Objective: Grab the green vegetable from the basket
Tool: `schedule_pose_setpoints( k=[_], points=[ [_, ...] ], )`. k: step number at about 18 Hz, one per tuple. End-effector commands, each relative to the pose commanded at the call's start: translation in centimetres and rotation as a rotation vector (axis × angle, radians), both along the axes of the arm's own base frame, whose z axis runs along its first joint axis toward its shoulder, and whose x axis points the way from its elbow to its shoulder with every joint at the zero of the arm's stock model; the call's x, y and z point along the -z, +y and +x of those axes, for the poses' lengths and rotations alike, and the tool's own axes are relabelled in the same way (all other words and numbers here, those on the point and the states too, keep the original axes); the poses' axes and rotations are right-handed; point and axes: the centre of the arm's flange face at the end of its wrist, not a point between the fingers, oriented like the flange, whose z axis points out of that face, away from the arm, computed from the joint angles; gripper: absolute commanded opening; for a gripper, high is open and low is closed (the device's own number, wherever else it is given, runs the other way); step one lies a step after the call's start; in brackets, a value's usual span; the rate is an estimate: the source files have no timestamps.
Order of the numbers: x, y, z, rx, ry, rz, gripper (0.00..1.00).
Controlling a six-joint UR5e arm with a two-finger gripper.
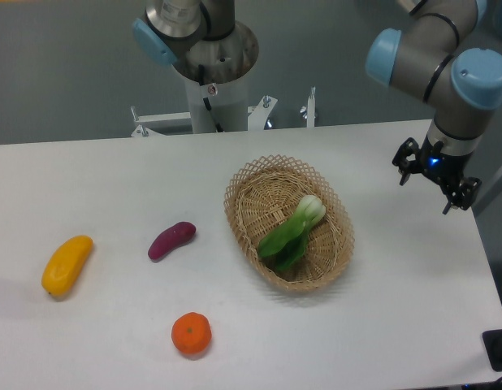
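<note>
Taking the basket [267,195] as the landmark, the nearest thing to the camera is an orange [191,334], round and bright, lying on the white table [113,179] in front of the basket and off to its left. Further left and a little farther back lies a yellow mango [67,264], well apart from the basket. Between the mango and the basket, just to the basket's left but not touching it, lies a purple sweet potato [171,240], tilted with its higher end toward the basket.

The basket itself is an oval of light tan wicker with an open looped rim, its long axis running diagonally. Inside it lies the green vegetable [292,233], on its side across the middle of the basket floor. Its pale whitish-green stem end points to the far right of the basket, and its dark green leaves spread toward the near edge, the leaf tips close to the inner wall. It is roughly half as long as the basket.

To the right of the basket and somewhat farther back, well apart from it, the gripper [430,180] hangs over the table near its right edge, with its two dark fingers spread apart and nothing between them. Behind the basket, beyond the table's far edge, stands the arm's grey base column [210,89].
</note>
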Motion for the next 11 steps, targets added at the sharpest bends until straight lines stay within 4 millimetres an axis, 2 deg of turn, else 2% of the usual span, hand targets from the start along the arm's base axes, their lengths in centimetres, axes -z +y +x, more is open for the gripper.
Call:
schedule_pose_setpoints(
  k=[2, 4, 7, 11],
  points=[
    [0.4, 0.2, 0.5, 0.005, -0.012, -0.002, 1.00],
    [0.1, 1.7, 2.0, 0.002, -0.015, -0.002, 1.00],
    [0.5, 2.4, 3.8, -0.008, -0.033, 0.004, 1.00],
    [1.4, 5.0, 7.7, -0.042, -0.064, -0.002, 1.00]
  ],
)
